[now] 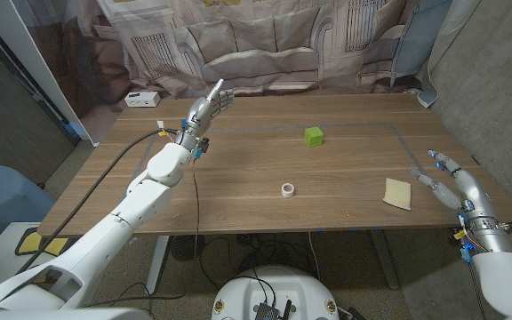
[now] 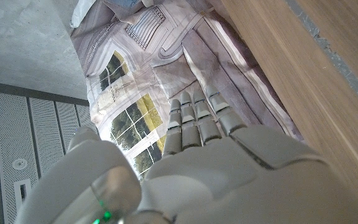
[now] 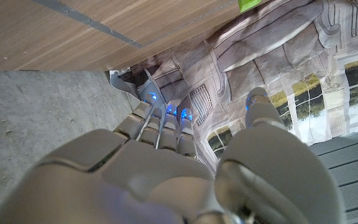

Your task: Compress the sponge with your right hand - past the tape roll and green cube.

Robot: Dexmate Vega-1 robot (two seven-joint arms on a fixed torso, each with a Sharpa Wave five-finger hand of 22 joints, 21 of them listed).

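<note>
A pale yellow sponge (image 1: 399, 193) lies near the table's right front corner. A small white tape roll (image 1: 287, 189) sits at the front middle, and a green cube (image 1: 314, 136) stands farther back. My right hand (image 1: 449, 179) hovers just right of the sponge at the table's right edge, fingers spread, holding nothing; its fingers (image 3: 166, 127) reach out straight in the right wrist view. My left hand (image 1: 204, 111) is raised over the far left of the table, fingers extended toward the curtain, empty; the left wrist view shows those fingers (image 2: 197, 121) straight.
A white box (image 1: 141, 99) sits on the table's far left corner. A printed curtain (image 1: 265, 40) hangs behind the table. Grey tape lines (image 1: 398, 133) mark the wooden tabletop (image 1: 238, 169). A cable (image 1: 196, 191) trails from my left arm.
</note>
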